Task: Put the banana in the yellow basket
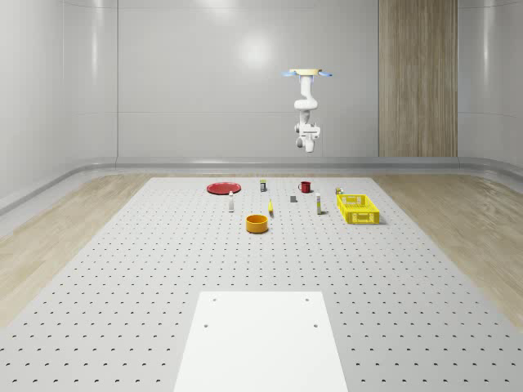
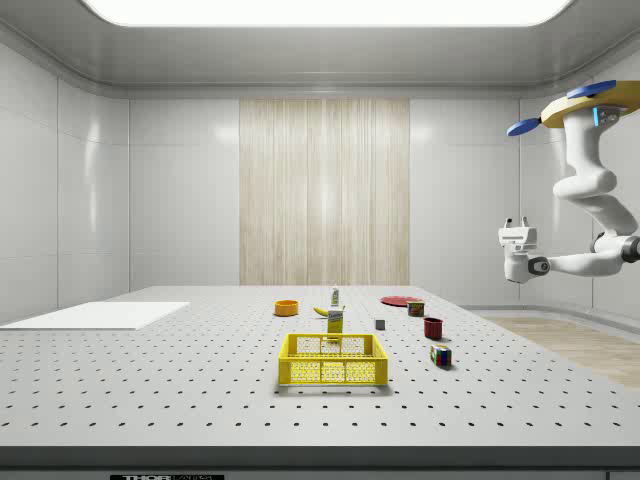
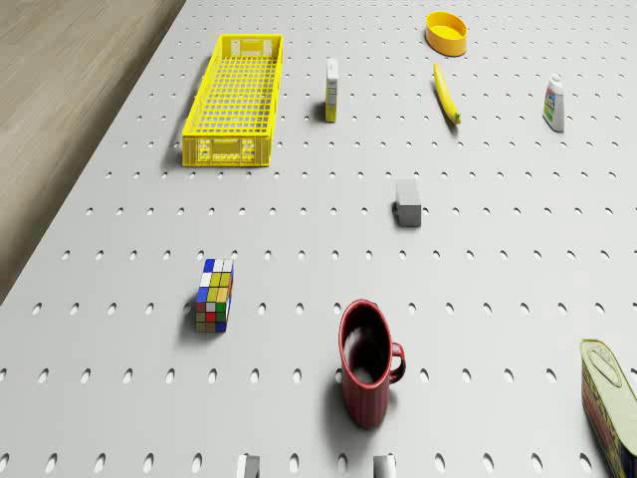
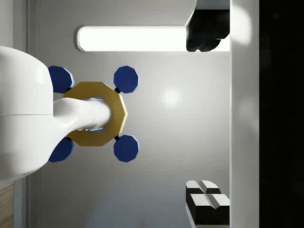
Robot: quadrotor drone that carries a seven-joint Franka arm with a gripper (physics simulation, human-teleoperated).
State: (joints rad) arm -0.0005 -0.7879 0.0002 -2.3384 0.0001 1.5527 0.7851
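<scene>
Fingers (image 4: 205, 34) of the white two-finger gripper (image 2: 517, 222) stand spread apart and hold nothing; in the side view they point up toward the ceiling. The gold-bodied quadrotor drone (image 2: 590, 105) hovers high in the air, and in the whole-scene view it hangs at 12 o'clock from the dark red mug (image 1: 305, 187), near the far end of the grey perforated surface (image 1: 147, 269). The slim yellow banana (image 3: 446, 95) lies flat on that surface, far below the fingers and well apart from them; in the whole-scene view it sits at about 7 o'clock from the gripper. Seen there, the banana is at 9 o'clock from the yellow mesh plastic basket (image 1: 358, 217), with a small upright white carton (image 3: 331, 90) between the two. The round orange bowl (image 3: 446, 33) rests near the banana, at about 7 o'clock from it in the whole-scene view.
</scene>
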